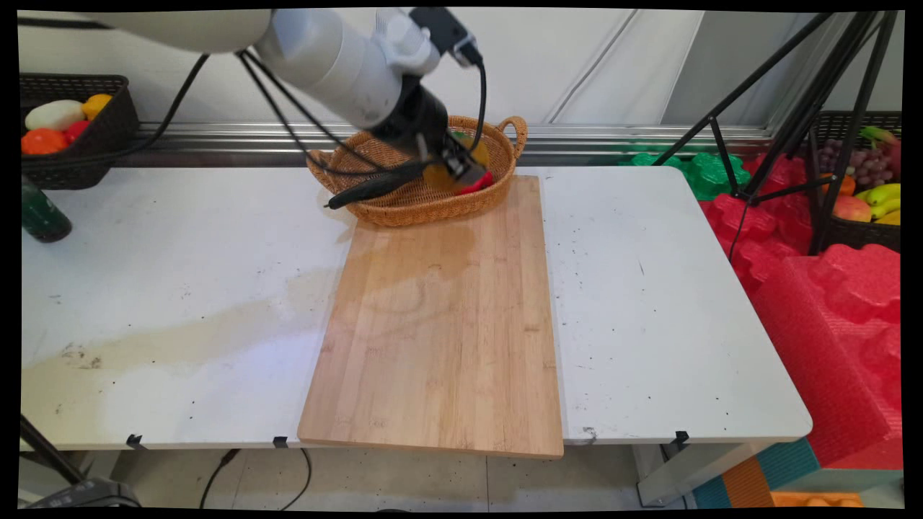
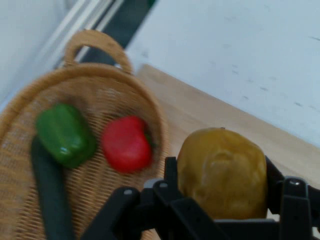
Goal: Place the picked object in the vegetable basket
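1. Hand view: a dark green cucumber (image 2: 47, 195), a green pepper (image 2: 65, 134) and a red pepper (image 2: 126, 143) lie in the wicker basket (image 2: 95, 42).
2. The gripper (image 2: 222, 182) is clamped on a yellow-brown potato (image 2: 222, 172), held above the basket's rim.
3. The basket sits at the far end of the wooden board (image 1: 440, 324) on the worktop (image 1: 649, 288).

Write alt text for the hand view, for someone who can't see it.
The black gripper holds a yellow-brown potato between its fingers, above the edge of a wicker basket. In the basket lie a green pepper, a red pepper and a dark green cucumber; beyond it are a wooden board and the white table.
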{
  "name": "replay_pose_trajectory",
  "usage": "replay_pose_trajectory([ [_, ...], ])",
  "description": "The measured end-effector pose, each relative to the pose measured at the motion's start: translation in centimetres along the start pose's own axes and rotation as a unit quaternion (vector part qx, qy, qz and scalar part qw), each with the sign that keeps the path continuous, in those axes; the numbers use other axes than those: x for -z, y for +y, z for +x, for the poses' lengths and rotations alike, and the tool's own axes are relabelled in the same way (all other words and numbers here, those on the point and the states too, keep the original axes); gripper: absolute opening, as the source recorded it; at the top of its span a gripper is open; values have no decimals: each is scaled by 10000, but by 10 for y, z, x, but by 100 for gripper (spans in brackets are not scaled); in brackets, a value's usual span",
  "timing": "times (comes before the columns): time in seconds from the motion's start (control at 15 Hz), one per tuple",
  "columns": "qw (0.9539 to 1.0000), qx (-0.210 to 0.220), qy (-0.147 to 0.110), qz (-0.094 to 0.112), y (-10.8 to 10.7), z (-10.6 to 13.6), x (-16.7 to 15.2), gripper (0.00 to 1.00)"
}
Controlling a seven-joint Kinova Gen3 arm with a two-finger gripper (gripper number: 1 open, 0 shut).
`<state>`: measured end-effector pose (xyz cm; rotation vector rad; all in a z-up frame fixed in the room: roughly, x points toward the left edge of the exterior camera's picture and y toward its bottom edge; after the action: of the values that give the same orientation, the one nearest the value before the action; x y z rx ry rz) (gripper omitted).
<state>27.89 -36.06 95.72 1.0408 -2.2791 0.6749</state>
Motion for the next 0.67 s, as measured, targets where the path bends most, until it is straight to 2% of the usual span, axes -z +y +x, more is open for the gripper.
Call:
replay_pose_trajectory([
  [0.33,9988,236,71,418,-38,12,-23,0],
  [0.67,9969,424,-42,658,-73,11,-67,0],
])
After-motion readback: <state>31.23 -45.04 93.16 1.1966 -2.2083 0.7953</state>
